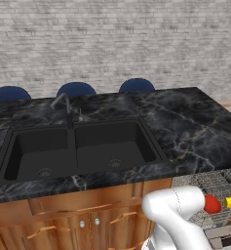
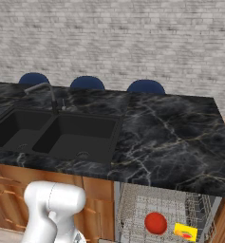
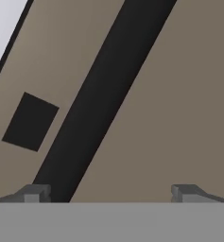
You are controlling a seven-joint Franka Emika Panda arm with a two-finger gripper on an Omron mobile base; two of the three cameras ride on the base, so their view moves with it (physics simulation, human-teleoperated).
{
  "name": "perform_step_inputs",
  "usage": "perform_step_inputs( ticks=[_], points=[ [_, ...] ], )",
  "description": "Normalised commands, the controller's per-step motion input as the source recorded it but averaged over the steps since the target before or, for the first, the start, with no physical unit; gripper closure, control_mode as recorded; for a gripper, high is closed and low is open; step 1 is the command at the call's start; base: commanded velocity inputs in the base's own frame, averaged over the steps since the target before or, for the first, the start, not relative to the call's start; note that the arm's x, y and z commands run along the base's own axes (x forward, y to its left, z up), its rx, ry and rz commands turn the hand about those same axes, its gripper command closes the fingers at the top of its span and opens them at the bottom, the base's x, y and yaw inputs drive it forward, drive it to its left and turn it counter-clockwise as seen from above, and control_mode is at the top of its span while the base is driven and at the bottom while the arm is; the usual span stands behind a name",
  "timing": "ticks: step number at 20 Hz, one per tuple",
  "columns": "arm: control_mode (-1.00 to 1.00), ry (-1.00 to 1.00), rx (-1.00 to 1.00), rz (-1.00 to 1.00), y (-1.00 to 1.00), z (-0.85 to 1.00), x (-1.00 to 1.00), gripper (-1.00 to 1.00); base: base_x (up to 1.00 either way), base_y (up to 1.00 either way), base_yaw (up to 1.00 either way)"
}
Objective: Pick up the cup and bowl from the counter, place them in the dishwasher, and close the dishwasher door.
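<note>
Black marble counter (image 2: 180, 137), bowl (image 2: 155, 223) and cup (image 2: 185, 232) racked in dishwasher (image 2: 133, 209), hand view shows gripper (image 3: 111, 193) jaws spread.

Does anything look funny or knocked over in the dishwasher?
Yes: the yellow cup lies tipped on its side in the rack, beside the red bowl. The dishwasher stands open under the counter.
</note>
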Motion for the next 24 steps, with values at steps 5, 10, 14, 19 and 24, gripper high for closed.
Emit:
perform_step_inputs(
  ticks=[5,10,14,19,24],
  points=[
    [-1.00,-0.03,0.00,-0.03,0.00,0.00,1.00,-1.00,0.00,0.00,0.00],
    [-1.00,-0.02,0.00,-0.03,0.00,0.00,0.95,-1.00,0.00,0.00,0.00],
    [-1.00,0.00,0.00,-0.04,0.00,-0.01,0.95,-1.00,0.00,0.00,0.00],
    [-1.00,0.00,0.00,-0.05,0.00,-0.02,0.94,-1.00,0.00,0.00,0.00],
    [-1.00,0.00,0.00,-0.06,0.00,-0.06,0.89,-1.00,0.00,0.00,0.00]
  ],
)
